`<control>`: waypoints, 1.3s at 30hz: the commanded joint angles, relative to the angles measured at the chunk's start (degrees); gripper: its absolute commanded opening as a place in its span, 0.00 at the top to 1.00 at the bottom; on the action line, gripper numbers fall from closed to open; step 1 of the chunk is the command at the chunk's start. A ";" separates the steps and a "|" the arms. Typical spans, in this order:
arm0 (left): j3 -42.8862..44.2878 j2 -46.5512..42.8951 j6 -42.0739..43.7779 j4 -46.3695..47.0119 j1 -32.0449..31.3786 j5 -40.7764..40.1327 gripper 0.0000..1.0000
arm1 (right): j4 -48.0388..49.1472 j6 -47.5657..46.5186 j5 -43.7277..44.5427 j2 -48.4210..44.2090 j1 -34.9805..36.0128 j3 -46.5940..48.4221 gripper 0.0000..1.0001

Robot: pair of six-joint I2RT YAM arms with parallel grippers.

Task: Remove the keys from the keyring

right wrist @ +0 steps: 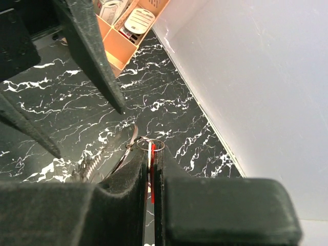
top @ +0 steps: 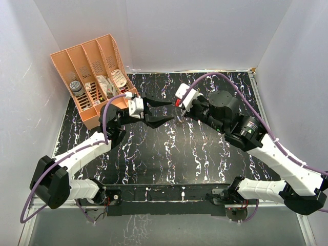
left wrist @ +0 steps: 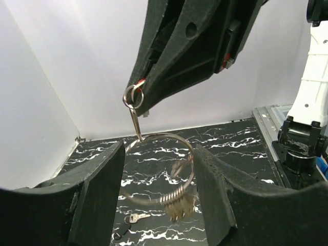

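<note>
The left gripper (top: pixel 173 110) and the right gripper (top: pixel 177 105) meet tip to tip above the rear half of the black marbled table (top: pixel 169 154). The left fingers are spread apart. The red key (top: pixel 178 102) shows at the right gripper's tip. An orange file organizer (top: pixel 92 110) stands at the rear left and holds small items.

I'm seeing the rack (top: pixel 89 82) sitting at the far left corner of the table (top: pixel 205 159), both grippers meeting just right of it. The keyring (left wrist: pixel 159 135) is hanging below a key (right wrist: pixel 152 177) pinched in the right gripper (right wrist: pixel 150 154), between the spread fingers of the left gripper (left wrist: pixel 159 148) (contact unclear). A loose key (left wrist: pixel 137 217) is lying on the table underneath.
</note>
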 commanded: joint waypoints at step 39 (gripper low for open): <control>16.68 14.49 -41.74 35.54 5.20 21.32 0.60 | 5.94 -2.42 -8.10 -3.06 0.26 0.85 1.00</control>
